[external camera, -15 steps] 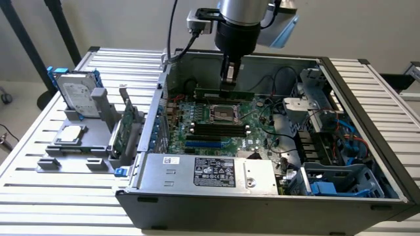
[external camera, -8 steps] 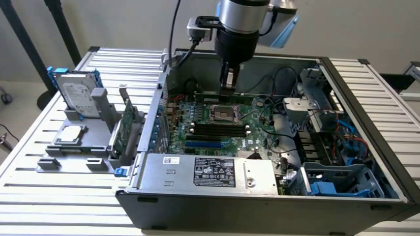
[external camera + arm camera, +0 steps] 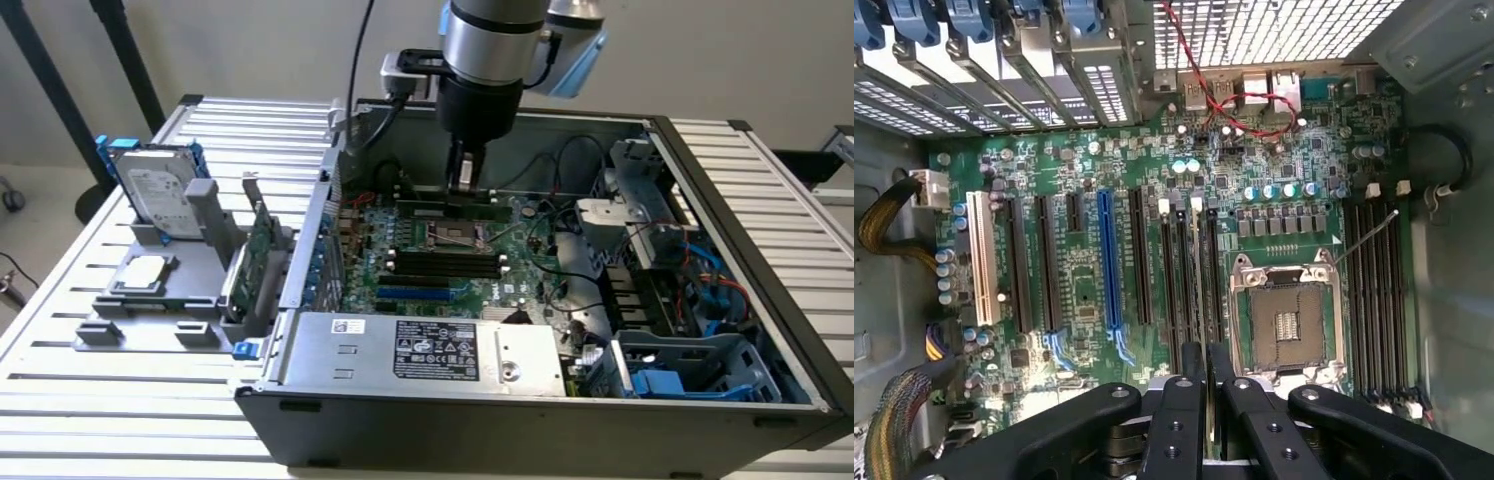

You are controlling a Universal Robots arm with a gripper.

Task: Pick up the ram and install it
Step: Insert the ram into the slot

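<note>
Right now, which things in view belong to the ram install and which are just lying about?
Job: ram, gripped in the shut tool; black memory slots on the motherboard.
Lying about: hard drive, expansion card, grey rack holding them, power supply.

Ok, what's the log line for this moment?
gripper: shut on ram | place: low over motherboard, slots beside CPU socket | ram seated: cannot tell

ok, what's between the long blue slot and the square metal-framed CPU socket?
Long black plastic slots, side by side, separate the long blue slot from the square metal-framed CPU socket; plain in the exterior view.
</note>
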